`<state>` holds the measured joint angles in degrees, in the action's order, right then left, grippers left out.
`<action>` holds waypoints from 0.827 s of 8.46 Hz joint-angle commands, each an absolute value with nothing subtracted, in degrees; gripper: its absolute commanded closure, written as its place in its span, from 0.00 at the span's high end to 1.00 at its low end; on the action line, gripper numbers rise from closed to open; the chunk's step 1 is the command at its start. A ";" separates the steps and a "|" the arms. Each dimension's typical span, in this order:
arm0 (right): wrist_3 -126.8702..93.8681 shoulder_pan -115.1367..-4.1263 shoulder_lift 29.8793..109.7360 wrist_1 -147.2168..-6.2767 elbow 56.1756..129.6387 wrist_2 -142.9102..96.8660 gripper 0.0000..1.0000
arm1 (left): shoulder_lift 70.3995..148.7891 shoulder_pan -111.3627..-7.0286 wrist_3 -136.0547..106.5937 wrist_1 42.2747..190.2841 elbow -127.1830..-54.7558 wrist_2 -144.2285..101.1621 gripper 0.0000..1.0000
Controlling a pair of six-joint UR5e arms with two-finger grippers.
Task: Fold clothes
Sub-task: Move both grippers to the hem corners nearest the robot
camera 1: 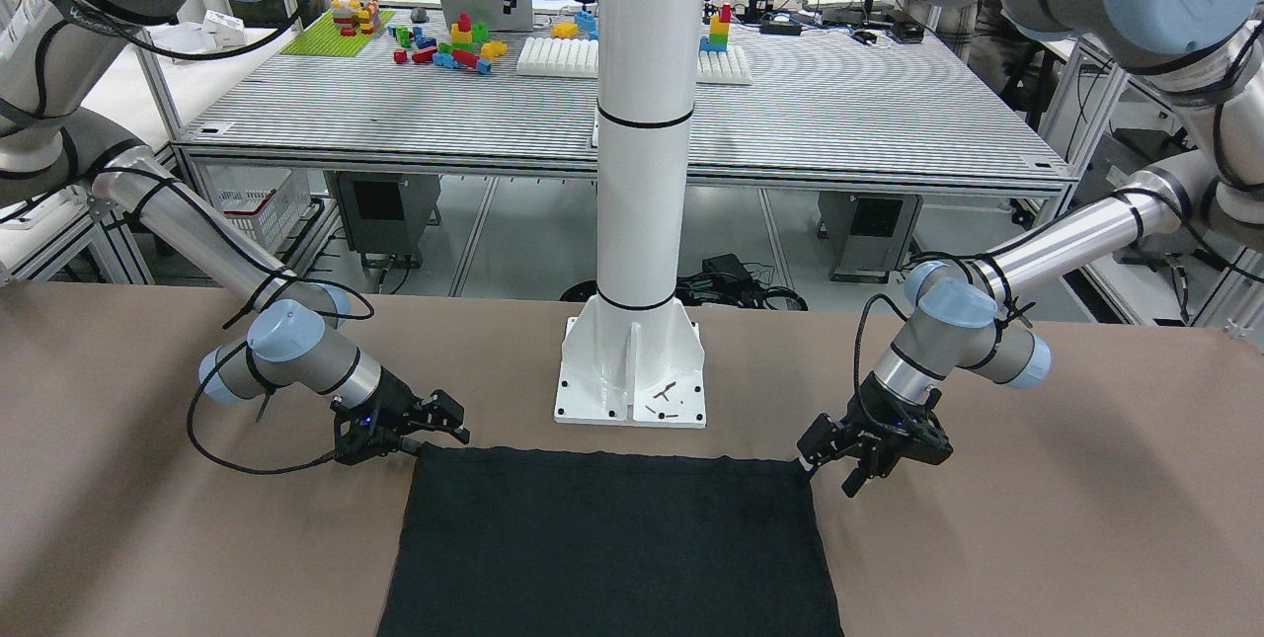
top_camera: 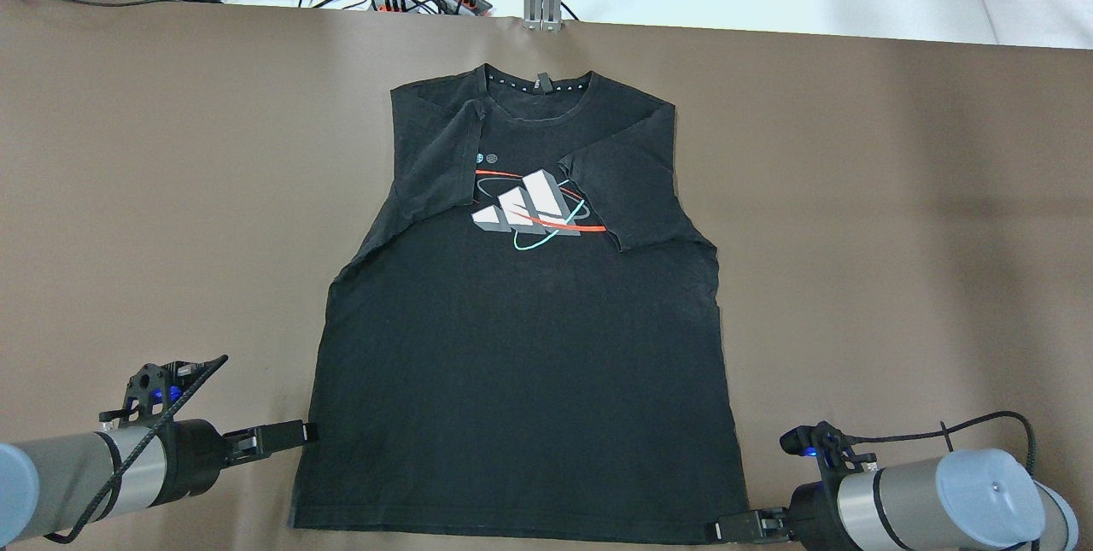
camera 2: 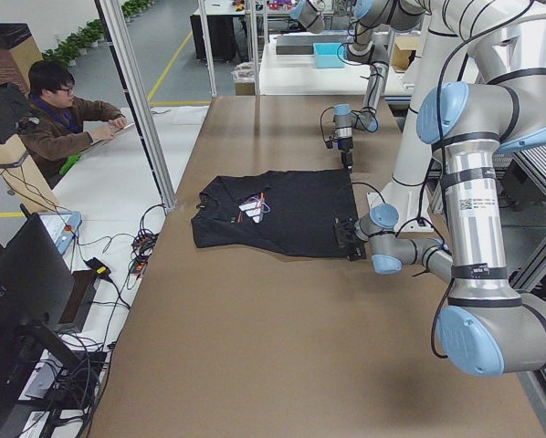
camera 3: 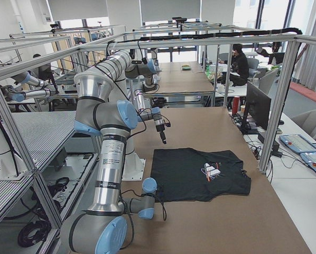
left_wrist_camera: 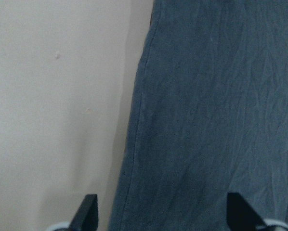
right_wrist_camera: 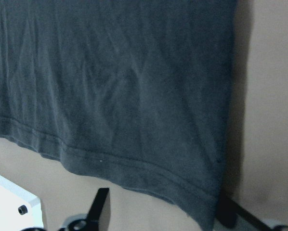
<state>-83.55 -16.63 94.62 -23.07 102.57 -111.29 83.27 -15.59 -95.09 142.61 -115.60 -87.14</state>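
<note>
a black shirt [top_camera: 521, 346] lies flat, front up, in the middle of the brown bench [top_camera: 171, 192]. its collar [top_camera: 538, 85] is at the far side from the robot and its hem at the near side, just in front of the white pillar's base plate [camera 1: 632, 375]. both sleeves are folded in over the chest, partly covering a white, red and teal print [top_camera: 534, 213].

the left claw [top_camera: 295, 433] is low over the bench at the shirt's left side edge, a little up from the hem corner, pointing in towards the cloth. in the left wrist view its fingertips [left_wrist_camera: 88, 214] stand wide apart, and the shirt's edge runs up between them, with bare bench on one side and cloth on the other. it grips nothing.

the right claw [top_camera: 730, 527] is at the hem's right corner, also low and pointing in along the hem. in the right wrist view its fingertips [right_wrist_camera: 99, 207] are spread wide, and the stitched corner of the hem sits between them. the cloth seems to cover part of the other fingertip, but the claw has not closed on it.

the rest of the shirt lies smooth with light creases, apart from both claws. a person [camera 2: 58, 114] sits at a desk past the bench's far side.
</note>
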 commanded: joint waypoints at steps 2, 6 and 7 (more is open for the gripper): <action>-84.20 -17.13 94.48 -23.03 104.24 -111.44 0.00 | 83.50 -15.47 -95.01 142.56 -115.66 -87.19 0.94; -84.20 -18.46 94.92 -22.94 106.16 -112.50 0.00 | 84.81 -15.12 -95.01 142.56 -115.66 -87.36 0.94; -84.20 -18.98 95.01 -22.94 106.26 -112.50 0.00 | 85.08 -15.12 -95.01 142.56 -115.58 -87.36 0.94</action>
<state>-84.20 -18.29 94.87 -22.95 105.54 -112.28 84.51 -15.27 -95.01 142.56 -115.66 -87.33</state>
